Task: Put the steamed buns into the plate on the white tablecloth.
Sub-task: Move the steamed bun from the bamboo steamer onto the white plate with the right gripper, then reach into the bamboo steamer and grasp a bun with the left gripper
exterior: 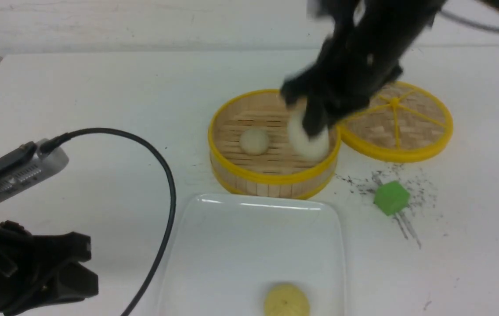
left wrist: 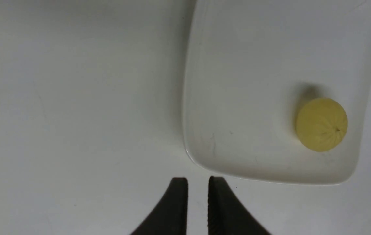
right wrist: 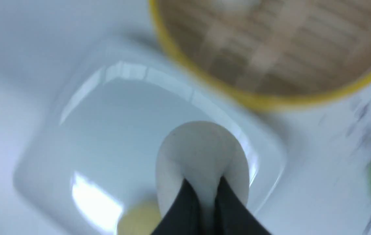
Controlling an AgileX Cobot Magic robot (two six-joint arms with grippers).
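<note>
**A:** Front view first?

**B:** The black, blurred right gripper is clamped on a smooth cream-white domed steamed bun over the right side of the round yellow-rimmed bamboo steamer. A second pale bun lies on the steamer's slats, further left. The large glossy white rectangular plate sits just in front of the steamer on the white tablecloth, with a yellower pleated bun at its near edge. The left gripper is low, left of the plate.

**A:** Left wrist view?

**B:** Its fingers stand narrowly apart with nothing between them, above bare cloth just beside the plate's rim.

**A:** Right wrist view?

**B:** Both fingers pinch the white bun, seen against the plate. The steamer is blurred beyond.
</note>
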